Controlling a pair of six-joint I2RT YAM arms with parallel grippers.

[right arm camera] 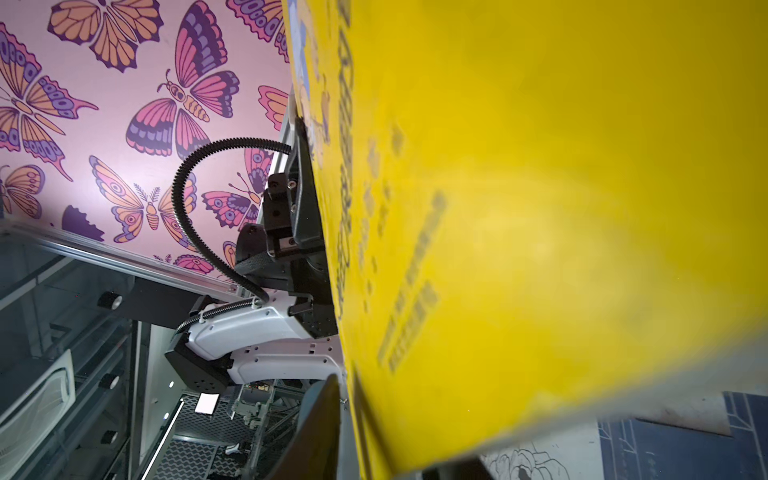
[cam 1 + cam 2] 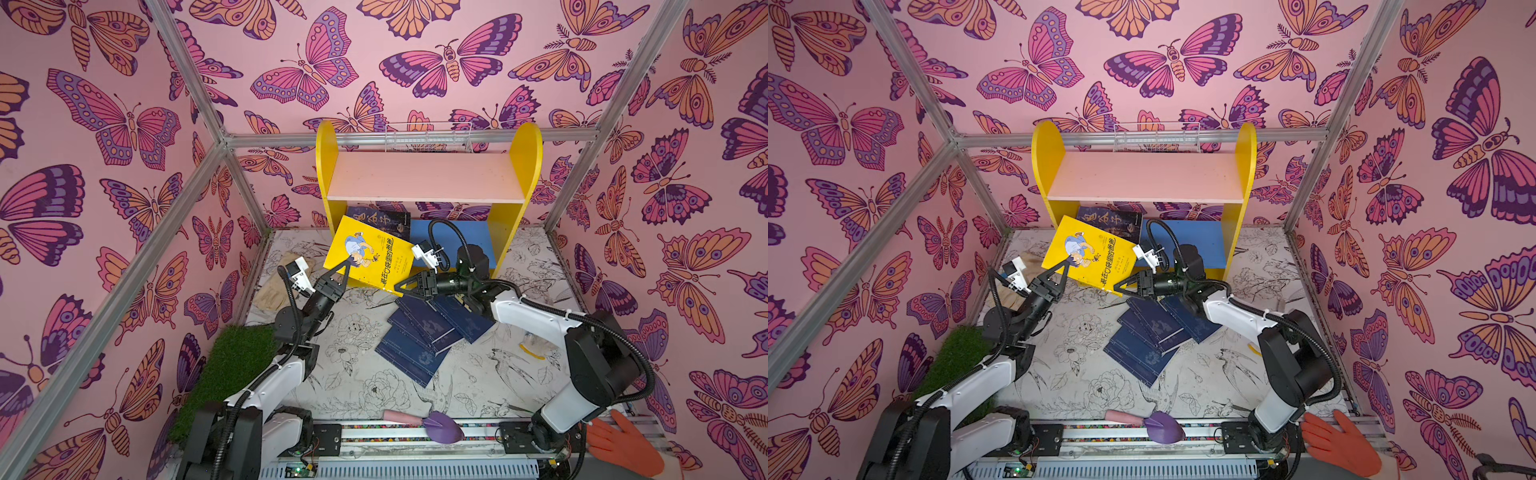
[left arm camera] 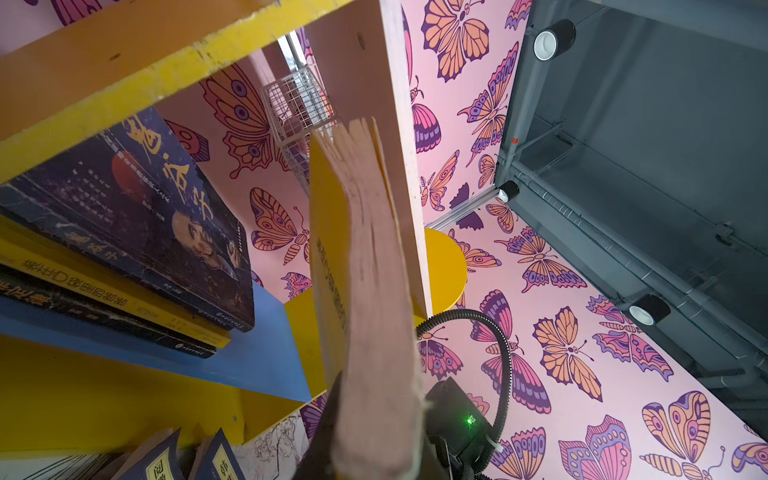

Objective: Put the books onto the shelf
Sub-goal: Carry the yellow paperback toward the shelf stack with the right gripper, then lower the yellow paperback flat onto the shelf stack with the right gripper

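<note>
A: What does the book look like?
B: A thin yellow book (image 2: 370, 253) with a cartoon boy on the cover and a dark title along one edge. In the left wrist view its page edges are tan.
A: Where is it, against the grippers?
B: It is tilted before the lower bay of the shelf (image 2: 528, 166), at 12 o'clock on the table. The left gripper (image 2: 345, 265) is clamped tight on its 7 o'clock edge. The right gripper (image 2: 398, 286) straddles its 5 o'clock corner with jaws drawn narrow, but I cannot tell whether they press it.
A: Other books?
B: A dark portrait book (image 2: 382, 218) lies on the blue lower board (image 2: 457, 237). The navy books (image 2: 424, 336) are fanned flat at 6 o'clock of the right gripper.
A: And the room?
B: A white table (image 2: 365, 386) inked with flowers and birds, pink butterfly walls (image 2: 124, 124), and a grass mat (image 2: 232, 361) at 8 o'clock.
</note>
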